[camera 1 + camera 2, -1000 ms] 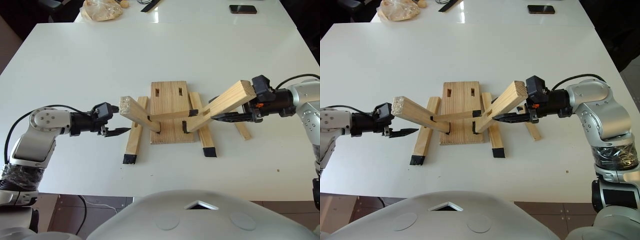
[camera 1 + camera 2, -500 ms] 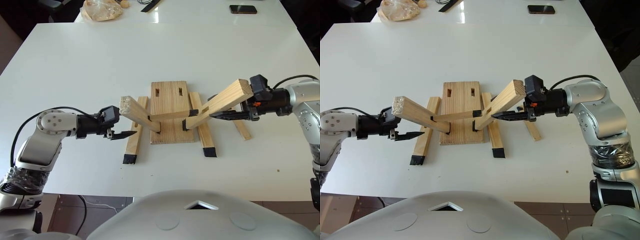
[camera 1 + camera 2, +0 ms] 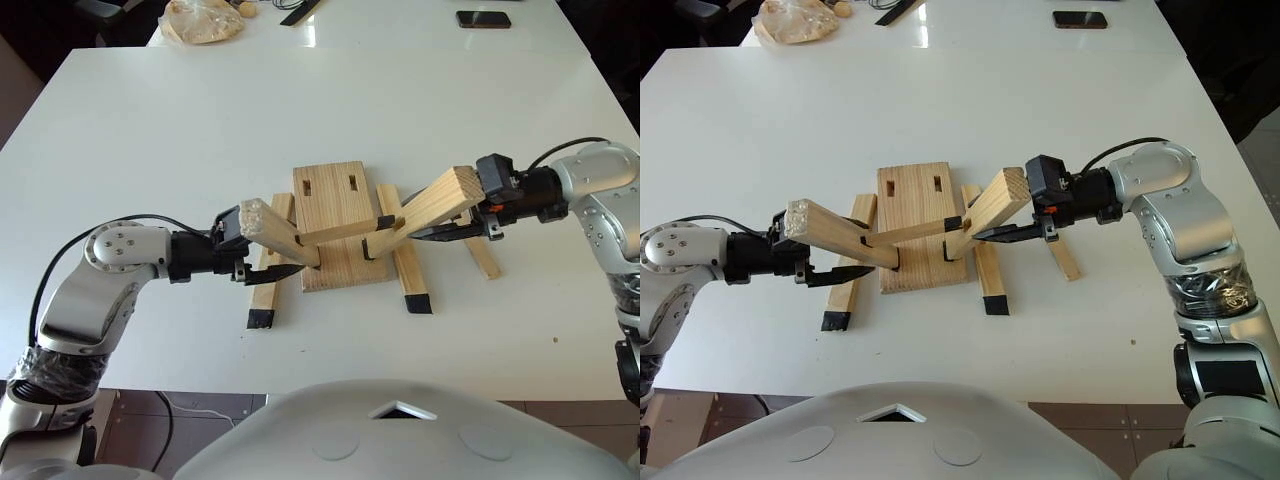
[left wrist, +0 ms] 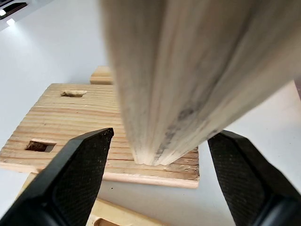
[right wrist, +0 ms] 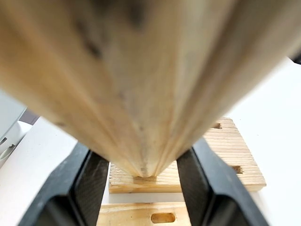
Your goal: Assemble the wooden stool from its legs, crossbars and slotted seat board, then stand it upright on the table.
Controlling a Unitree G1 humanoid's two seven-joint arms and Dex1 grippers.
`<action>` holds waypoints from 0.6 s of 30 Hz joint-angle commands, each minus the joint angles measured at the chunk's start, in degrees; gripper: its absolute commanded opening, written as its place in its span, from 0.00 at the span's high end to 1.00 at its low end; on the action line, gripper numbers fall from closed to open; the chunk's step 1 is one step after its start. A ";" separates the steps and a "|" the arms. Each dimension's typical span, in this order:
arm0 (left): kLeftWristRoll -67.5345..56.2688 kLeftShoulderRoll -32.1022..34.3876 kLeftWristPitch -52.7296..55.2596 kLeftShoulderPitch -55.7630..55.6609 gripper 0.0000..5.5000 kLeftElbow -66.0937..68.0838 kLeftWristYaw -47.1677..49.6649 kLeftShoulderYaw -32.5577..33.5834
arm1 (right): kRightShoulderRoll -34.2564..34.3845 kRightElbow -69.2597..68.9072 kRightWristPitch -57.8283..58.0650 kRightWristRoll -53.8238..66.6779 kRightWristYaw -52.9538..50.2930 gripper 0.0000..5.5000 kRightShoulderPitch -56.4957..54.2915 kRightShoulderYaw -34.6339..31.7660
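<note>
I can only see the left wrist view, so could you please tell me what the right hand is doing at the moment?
Observer: The right hand appears shut on a second raised leg, which slopes up over the robot's right edge of the seat board.
Operator: Thank you. Is that leg connected to the one in my view?
Observer: Yes, a crossbar joins the two over the seat board.
Operator: Is any part lying loose on that side?
Observer: A spare crossbar lies flat on the table, close by the right hand.
</note>
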 commanded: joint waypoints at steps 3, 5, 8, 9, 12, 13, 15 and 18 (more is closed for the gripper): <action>-0.74 -0.08 1.07 -0.96 0.34 -0.14 0.06 -0.20 | 0.41 5.66 1.38 -3.72 0.99 0.63 -1.36 2.90; -1.09 0.07 1.28 -1.63 0.34 -0.01 -0.23 -0.16 | 0.44 6.66 1.28 -3.88 1.44 0.63 -1.84 3.22; -0.70 0.17 1.22 -2.69 0.34 0.17 -0.88 -1.29 | 0.89 8.10 0.91 -4.59 1.92 0.63 -3.03 4.09; -0.53 0.09 1.32 -3.05 0.34 -0.01 -1.04 -1.95 | 1.03 8.10 0.76 -4.85 2.16 0.63 -3.56 4.63; 0.16 -0.55 1.34 -4.39 0.34 -0.30 -1.30 -4.29 | 1.37 6.65 0.70 -5.04 2.80 0.63 -4.45 6.07; 0.23 -0.76 1.24 -4.63 0.34 -0.29 -1.38 -4.93 | 1.53 6.13 0.78 -5.03 2.95 0.63 -4.65 6.50; 0.24 -1.09 1.50 -5.02 0.34 -0.69 -1.37 -5.93 | 2.15 5.81 0.66 -5.41 2.91 0.63 -5.14 7.43; 0.66 -1.44 1.82 -5.52 0.34 -1.04 -1.25 -6.97 | 2.75 5.64 0.32 -6.08 2.84 0.63 -5.61 8.56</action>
